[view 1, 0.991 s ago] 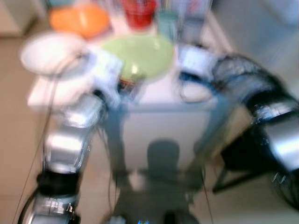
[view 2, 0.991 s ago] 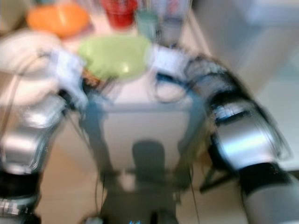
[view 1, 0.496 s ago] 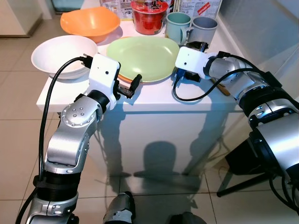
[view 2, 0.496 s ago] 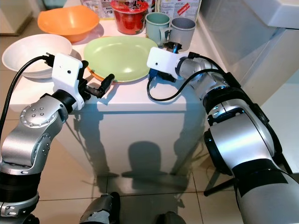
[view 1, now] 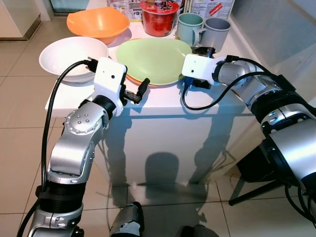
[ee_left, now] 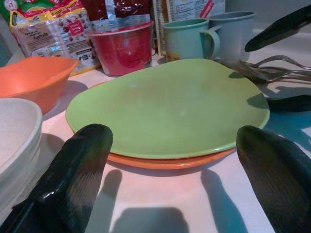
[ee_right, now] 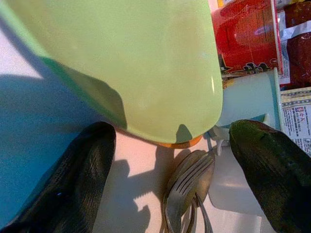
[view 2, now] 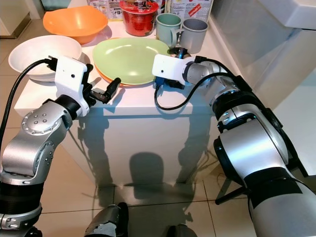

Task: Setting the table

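White table [view 1: 163, 101], smooth top, boxy white sides, occupying upper centre of the head views; glossy beige tile floor [view 1: 19, 148] below.

Green plate [view 1: 154, 59]: matte, rounded-square outline, shallow. Sits directly on an orange plate [ee_left: 170, 161], of which a thin rim shows beneath its near edge. Centre of the tabletop.

White bowl [view 1: 74, 58]: wide, round, faintly speckled; upper left of the frame, just left of the green plate. Orange bowl [view 1: 98, 22] behind it, smooth plastic look.

Back row, top of frame: red cup [view 1: 159, 19] with foil-type lid, teal mug [view 1: 190, 27], grey mug [view 1: 215, 30], the two mugs side by side and touching or nearly so. Printed food packets [ee_left: 43, 26] behind.

Metal forks and spoons [ee_right: 187, 187]: dull silver, lying in a loose bundle on the table between the green plate's right edge and the mugs.

Left gripper [view 1: 137, 92]: black tapered fingers spread wide apart, holding nothing, at the table's near edge just in front of the plates, pointing at them.

Right gripper [ee_right: 170, 160]: fingers also spread wide, empty, low over the tabletop at the green plate's right edge, cutlery between and just ahead of the fingertips. Contact with the cutlery cannot be told.
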Available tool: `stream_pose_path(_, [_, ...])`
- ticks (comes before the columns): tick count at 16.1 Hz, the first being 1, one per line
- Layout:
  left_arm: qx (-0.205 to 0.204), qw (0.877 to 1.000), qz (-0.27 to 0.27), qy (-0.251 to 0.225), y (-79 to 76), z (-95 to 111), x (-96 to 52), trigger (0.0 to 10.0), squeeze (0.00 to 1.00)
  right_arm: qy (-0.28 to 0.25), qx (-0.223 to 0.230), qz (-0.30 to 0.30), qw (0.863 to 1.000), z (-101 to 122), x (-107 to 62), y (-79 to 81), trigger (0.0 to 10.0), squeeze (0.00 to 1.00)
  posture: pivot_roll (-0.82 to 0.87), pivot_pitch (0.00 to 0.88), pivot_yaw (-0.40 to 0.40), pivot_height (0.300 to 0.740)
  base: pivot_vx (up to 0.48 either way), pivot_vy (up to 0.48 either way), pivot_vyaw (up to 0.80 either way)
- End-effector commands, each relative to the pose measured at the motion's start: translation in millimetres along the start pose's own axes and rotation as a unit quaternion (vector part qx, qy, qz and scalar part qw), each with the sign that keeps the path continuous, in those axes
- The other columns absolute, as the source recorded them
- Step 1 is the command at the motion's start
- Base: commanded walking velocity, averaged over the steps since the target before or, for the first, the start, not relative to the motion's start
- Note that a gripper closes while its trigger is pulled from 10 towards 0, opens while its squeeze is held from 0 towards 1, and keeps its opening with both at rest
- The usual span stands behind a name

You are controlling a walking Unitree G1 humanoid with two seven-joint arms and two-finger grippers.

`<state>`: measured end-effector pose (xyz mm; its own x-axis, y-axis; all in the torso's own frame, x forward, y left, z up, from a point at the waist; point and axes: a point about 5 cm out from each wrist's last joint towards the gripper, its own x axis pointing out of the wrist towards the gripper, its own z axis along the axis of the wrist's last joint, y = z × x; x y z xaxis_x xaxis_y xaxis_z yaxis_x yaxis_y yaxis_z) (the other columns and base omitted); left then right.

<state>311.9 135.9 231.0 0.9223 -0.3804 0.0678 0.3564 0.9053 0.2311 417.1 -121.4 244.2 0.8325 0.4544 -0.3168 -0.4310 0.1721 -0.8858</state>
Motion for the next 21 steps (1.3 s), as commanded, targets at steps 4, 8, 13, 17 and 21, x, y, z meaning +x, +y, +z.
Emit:
stream_pose_path(4, [-0.001, 1.0, -0.003, -0.01, -4.3, 4.2, -1.0, 10.0, 0.0, 0.016, -0.018, 0.024, 0.999, -3.5, 1.0, 6.6, 10.0, 0.0, 0.21, 0.143, -0.041, 0.74, 0.0, 0.0, 0.0])
stream_pose_path(8, [-0.002, 1.0, -0.001, -0.012, -3.9, 5.0, -1.5, 10.0, 0.0, 0.013, -0.017, 0.018, 1.0, -0.6, 2.1, 5.5, 0.0, 0.0, 0.21, 0.142, -0.042, 0.74, 0.0, 0.0, 0.0])
stream_pose_path(13, [-0.002, 1.0, 0.003, -0.014, -3.6, 7.0, -2.3, 10.0, 0.0, 0.002, -0.01, 0.018, 1.0, 3.1, 3.7, 7.1, 0.0, 0.0, 0.21, 0.138, -0.04, 0.74, 0.0, 0.0, 0.0])
stream_pose_path(17, [-0.006, 1.0, 0.004, -0.015, -4.7, 7.5, -3.2, 10.0, 0.0, -0.009, 0.003, 0.011, 1.0, 4.9, 3.4, 5.5, 0.0, 0.0, 0.22, 0.139, -0.044, 0.74, 0.0, 0.0, 0.0])
stream_pose_path(21, [-0.01, 1.0, 0.006, -0.016, -5.5, 7.7, -3.4, 10.0, 0.0, -0.021, 0.046, 0.001, 0.999, 7.0, 3.1, 1.6, 0.0, 0.0, 0.22, 0.143, -0.046, 0.74, 0.0, 0.0, 0.0])
